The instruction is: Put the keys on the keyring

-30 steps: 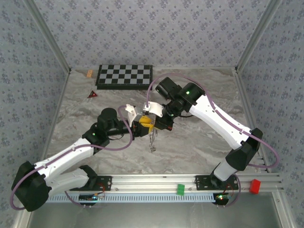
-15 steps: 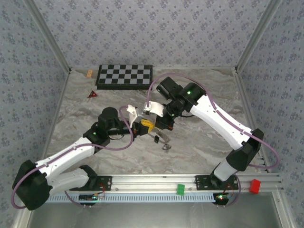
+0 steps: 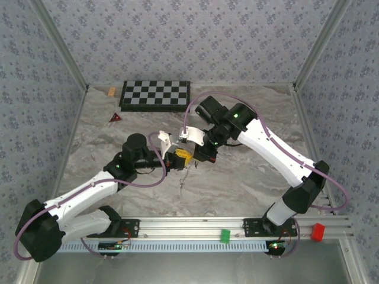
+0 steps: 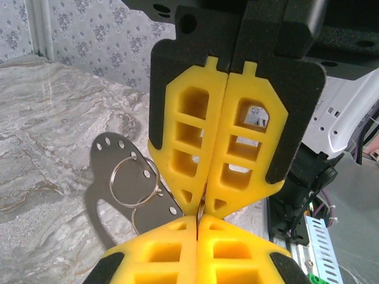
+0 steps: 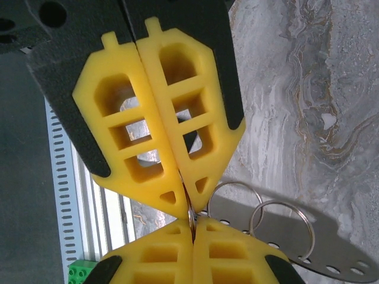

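Some keyring hid btwn L claw, R claw.

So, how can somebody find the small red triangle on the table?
Find the black-and-white checkerboard at the far edge of the table. Just off its near left corner lies the red triangle. Unlike the paler orange piece farther back, it is dark red and three-cornered.

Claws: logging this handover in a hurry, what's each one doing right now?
Left claw: closed, pinching the keyring edge at its tips.
Right claw: closed, pinching the same keyring edge.
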